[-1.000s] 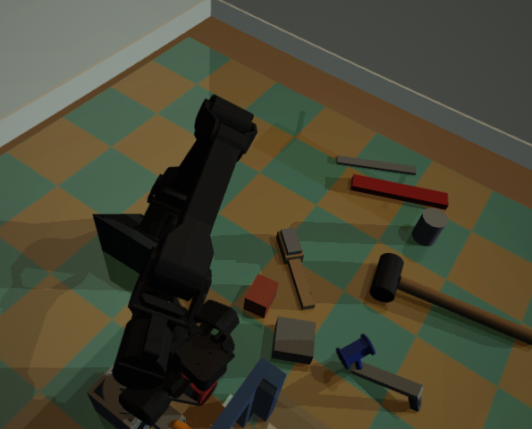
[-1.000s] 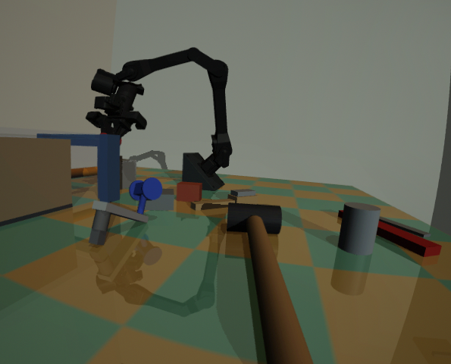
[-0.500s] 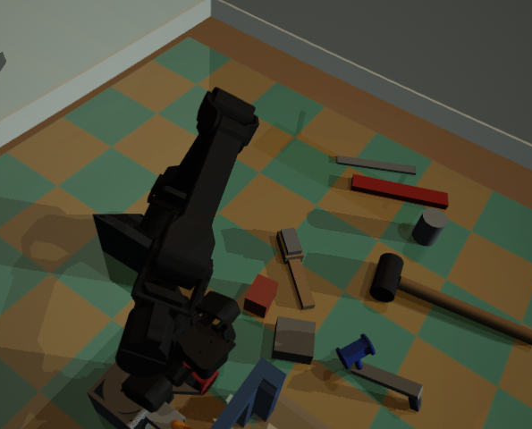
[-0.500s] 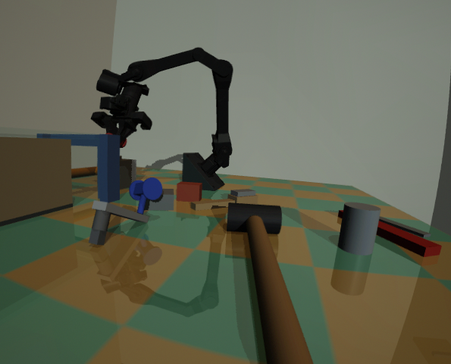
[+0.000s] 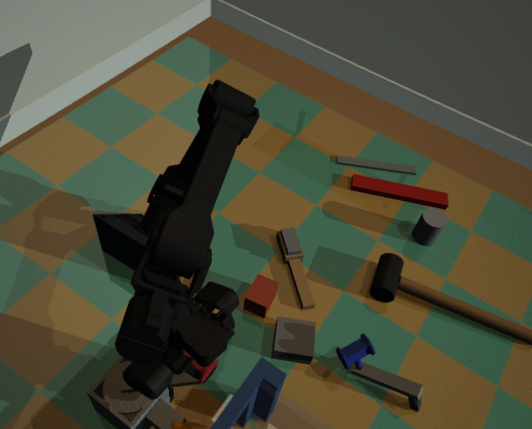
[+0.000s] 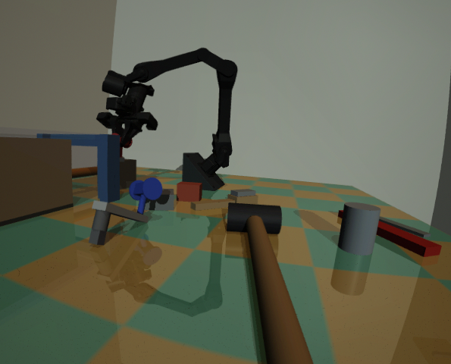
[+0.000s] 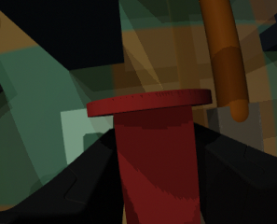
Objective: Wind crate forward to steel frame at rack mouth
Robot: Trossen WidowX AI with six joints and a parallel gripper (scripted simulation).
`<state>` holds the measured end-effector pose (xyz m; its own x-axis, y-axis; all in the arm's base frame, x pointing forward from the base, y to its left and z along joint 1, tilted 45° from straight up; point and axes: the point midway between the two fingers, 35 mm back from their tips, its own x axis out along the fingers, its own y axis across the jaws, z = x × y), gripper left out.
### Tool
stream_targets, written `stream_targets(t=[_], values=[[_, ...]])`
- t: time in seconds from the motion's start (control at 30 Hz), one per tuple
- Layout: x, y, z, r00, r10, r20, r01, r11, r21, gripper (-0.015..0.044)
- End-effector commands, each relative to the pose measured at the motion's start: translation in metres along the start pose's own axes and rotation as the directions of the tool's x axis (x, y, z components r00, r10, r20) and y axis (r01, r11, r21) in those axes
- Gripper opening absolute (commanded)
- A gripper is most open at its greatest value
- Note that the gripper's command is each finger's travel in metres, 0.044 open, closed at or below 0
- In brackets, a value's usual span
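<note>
My gripper (image 5: 200, 365) (image 6: 126, 135) (image 7: 150, 135) is shut on the red cylindrical grip (image 5: 206, 370) (image 6: 126, 143) (image 7: 156, 175) of the winch handle. It points down over the winch (image 5: 113, 402) (image 6: 128, 171), a dark box with a round toothed top. The grip has a flat red flange (image 7: 149, 103) at its far end. The brown crate (image 6: 21, 176) sits at the left behind the blue steel frame (image 5: 254, 388) (image 6: 110, 166). An orange bar (image 7: 224, 50) (image 6: 85, 171) lies beyond the grip. The handle's key and the hole are hidden by my hand.
A blue spool on a grey bar (image 5: 356, 350) (image 6: 145, 189), a mallet (image 5: 385, 277) (image 6: 255, 217), a grey cylinder (image 5: 429, 226) (image 6: 358, 227), a red bar (image 5: 399, 190) (image 6: 409, 239), a grey strip (image 5: 375, 164), a red block (image 5: 260, 294) (image 6: 189, 191), a grey plate (image 5: 294, 339) and a wooden strip (image 5: 300, 281) lie on the bench.
</note>
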<state>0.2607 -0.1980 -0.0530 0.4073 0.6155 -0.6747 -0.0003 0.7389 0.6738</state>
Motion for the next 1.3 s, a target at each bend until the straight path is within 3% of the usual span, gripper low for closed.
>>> stream_targets(t=[0.0,1.27], values=[[-0.001,0.008,-0.011,1.000,0.015,-0.017,-0.014,1.000,0.023,0.0000],[-0.018,0.025,-0.047,1.000,0.015,-0.019,-0.014,1.000,0.025,0.0000]])
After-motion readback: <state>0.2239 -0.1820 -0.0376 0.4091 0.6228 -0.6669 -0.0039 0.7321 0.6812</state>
